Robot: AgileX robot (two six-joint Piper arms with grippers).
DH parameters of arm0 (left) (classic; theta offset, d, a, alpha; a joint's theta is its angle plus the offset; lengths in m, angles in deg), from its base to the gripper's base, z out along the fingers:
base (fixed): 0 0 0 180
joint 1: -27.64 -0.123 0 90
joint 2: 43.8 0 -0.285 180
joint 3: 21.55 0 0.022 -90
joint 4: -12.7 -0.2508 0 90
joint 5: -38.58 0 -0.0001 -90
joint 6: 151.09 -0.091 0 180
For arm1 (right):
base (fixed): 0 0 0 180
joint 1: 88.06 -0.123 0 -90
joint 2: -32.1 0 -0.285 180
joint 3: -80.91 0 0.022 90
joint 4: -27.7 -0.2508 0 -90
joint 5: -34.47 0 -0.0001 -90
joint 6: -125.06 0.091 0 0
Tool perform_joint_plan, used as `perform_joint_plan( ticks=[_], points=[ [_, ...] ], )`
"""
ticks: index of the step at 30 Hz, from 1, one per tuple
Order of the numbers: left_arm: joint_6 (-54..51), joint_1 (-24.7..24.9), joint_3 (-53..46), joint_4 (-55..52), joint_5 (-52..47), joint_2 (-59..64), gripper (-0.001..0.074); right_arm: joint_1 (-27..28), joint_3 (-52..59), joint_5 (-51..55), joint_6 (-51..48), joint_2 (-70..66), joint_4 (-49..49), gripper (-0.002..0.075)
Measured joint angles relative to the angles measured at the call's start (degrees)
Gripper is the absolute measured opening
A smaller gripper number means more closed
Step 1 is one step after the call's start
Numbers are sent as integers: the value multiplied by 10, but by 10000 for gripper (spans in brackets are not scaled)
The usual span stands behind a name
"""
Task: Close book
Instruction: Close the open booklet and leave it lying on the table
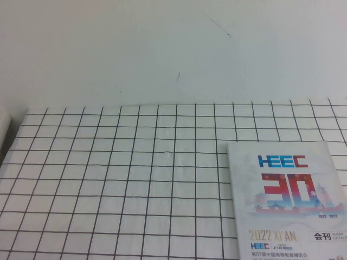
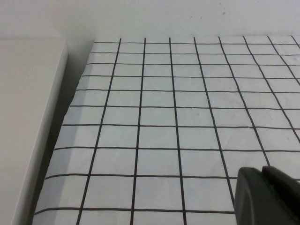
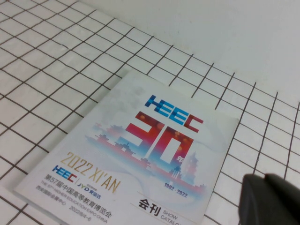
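The book (image 1: 287,200) lies flat and closed, front cover up, on the grid-patterned cloth (image 1: 119,173) at the front right of the table. Its cover is white with blue "HEEC" letters and a red "30". The right wrist view shows the same book (image 3: 140,154), with my right gripper (image 3: 265,177) raised beside the cover's corner, fingers pressed together and holding nothing. My left gripper (image 2: 262,171) hovers over bare cloth near the table's left side, also shut and empty. Neither arm appears in the high view.
A white wall (image 1: 162,49) rises behind the table. A pale ledge (image 2: 23,117) runs along the cloth's left edge (image 2: 65,122). The cloth's left and middle squares carry nothing.
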Motion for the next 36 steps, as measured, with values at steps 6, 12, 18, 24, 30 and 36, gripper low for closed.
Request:
perform_joint_plan(
  ticks=[6, 12, 18, 24, 30, 36],
  points=[
    [0, 0, 1, -1, 0, 0, -4, 0, 0, 0, 0, 0, 0, -3],
    [0, 0, 1, -1, -1, 0, -4, 0, 0, 0, 0, 0, 0, -3],
    [0, 0, 1, -1, -1, 0, -4, 11, 0, 0, 0, 18, -2, -3],
    [0, 0, 1, -1, -1, 0, -4, 44, 0, -5, 0, 55, 72, -3],
    [0, 0, 1, -1, -3, 0, -4, 72, 20, -38, 43, 71, 120, -3],
    [0, 0, 1, -1, -3, 0, -4, 76, 126, -166, 119, 84, 121, -3]
  ],
)
